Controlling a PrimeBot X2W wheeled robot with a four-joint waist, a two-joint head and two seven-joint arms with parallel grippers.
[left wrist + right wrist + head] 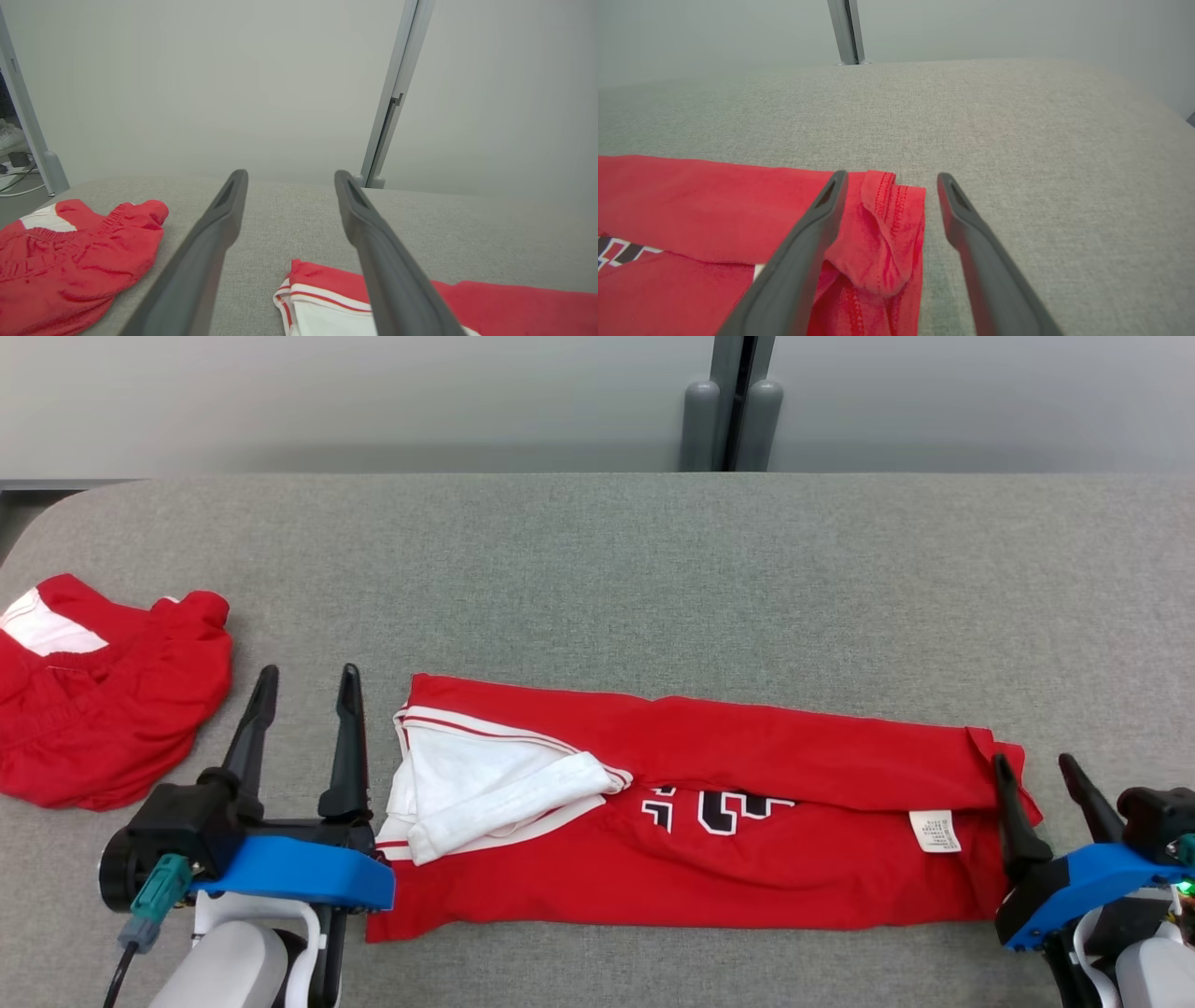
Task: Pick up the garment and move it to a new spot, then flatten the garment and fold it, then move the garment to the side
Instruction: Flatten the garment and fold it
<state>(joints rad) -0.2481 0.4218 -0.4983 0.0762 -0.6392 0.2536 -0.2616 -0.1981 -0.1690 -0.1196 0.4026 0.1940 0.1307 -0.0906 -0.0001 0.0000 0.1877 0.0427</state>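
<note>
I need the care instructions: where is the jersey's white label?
In the head view, the white label lies on the folded red jersey near its right end, beside the right hand.

Garment point(728, 803): on the table point(653, 569) — lying 9 to 3 o'clock.
Other cloth point(103, 709): 10 o'clock of it, apart.
Left gripper point(309, 670): 9 o'clock end.
Right gripper point(1033, 759): 3 o'clock end.
</note>
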